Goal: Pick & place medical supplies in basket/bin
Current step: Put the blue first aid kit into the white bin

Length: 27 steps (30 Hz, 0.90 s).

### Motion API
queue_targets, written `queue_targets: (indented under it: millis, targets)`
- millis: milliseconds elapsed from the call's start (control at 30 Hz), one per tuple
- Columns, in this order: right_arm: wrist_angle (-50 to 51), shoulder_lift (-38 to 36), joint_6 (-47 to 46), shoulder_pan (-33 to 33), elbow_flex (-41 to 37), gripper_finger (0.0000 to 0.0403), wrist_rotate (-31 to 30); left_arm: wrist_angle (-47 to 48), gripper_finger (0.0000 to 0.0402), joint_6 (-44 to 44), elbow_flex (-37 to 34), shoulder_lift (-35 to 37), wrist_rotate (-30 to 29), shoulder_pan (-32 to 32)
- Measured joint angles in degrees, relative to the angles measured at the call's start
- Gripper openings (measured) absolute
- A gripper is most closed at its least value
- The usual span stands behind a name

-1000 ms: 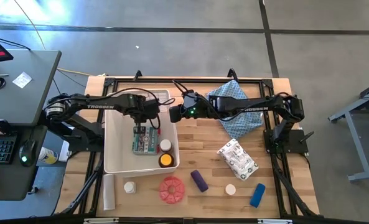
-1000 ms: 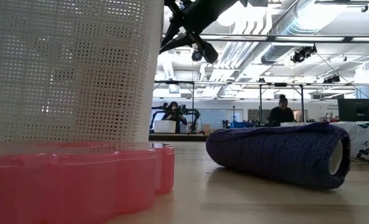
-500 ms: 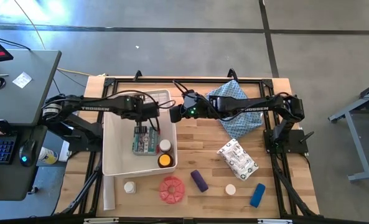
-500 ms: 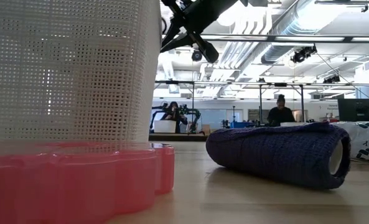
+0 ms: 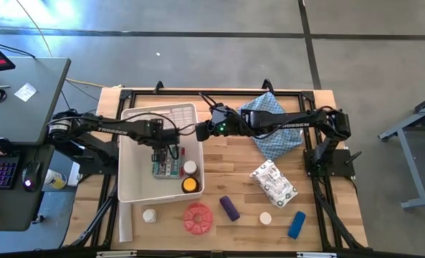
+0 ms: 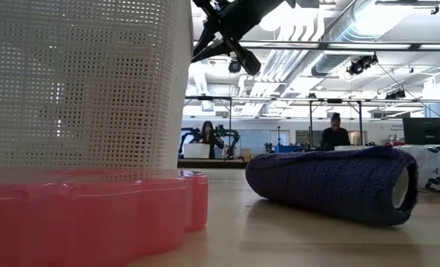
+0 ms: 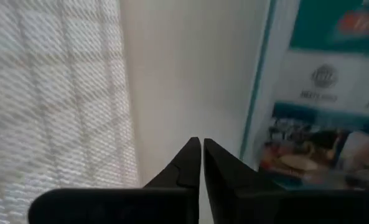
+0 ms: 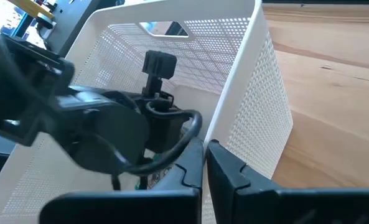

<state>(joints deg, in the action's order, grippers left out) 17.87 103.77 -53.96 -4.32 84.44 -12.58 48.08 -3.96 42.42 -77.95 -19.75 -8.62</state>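
The white slotted bin (image 5: 137, 165) stands at the table's left. In it lie a green-white packet (image 5: 167, 163), a white-capped jar (image 5: 190, 167) and an amber yellow-capped bottle (image 5: 190, 184). My left gripper (image 5: 162, 149) reaches down into the bin from the left. It is shut, with its tips (image 7: 201, 152) over the bin floor beside the packet's edge (image 7: 259, 112). My right gripper (image 5: 197, 132) is shut too and hovers just outside the bin's right wall (image 8: 259, 118), near its far corner. The low view shows the right gripper (image 6: 242, 63) raised beside that wall.
On the wood near the front lie a white-capped jar (image 5: 149, 215), a red disc (image 5: 197, 218), a purple cylinder (image 5: 229, 208), another white jar (image 5: 265, 218) and a blue cylinder (image 5: 296, 224). A white printed packet (image 5: 273, 182) and a blue patterned cloth (image 5: 273, 125) lie to the right.
My left gripper has barely moved, staying inside the bin above the packet. The right arm has kept still.
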Motion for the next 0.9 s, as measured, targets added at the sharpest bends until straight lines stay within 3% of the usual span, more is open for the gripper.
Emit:
queue_targets:
  millis: [167, 333, 567, 733, 900]
  targets:
    - [0.0, 0.0, -0.1, 0.2, 0.0, 0.0, -0.6, -0.9, 0.0022, 1.2, 0.0, 0.0, 7.9, 0.0]
    - [0.0, 0.0, -1.0, 0.2, 0.0, 0.0, -1.0, -1.1, 0.0022, -0.6, 0.0, 0.0, 19.1, 0.1]
    - [0.0, 0.0, -1.1, 0.1, 0.0, 0.0, -1.4, -0.2, 0.0072, -1.8, 0.0, 0.0, 20.7, 0.0]
    - [0.0, 0.0, -1.1, 0.1, 0.0, 0.0, -1.4, -0.1, 0.0048, -1.8, 0.0, 0.0, 21.4, 0.0]
    - [0.0, 0.0, -1.1, 0.1, 0.0, 0.0, -1.4, 0.9, 0.0022, -1.8, 0.6, 0.0, 27.3, 0.0]
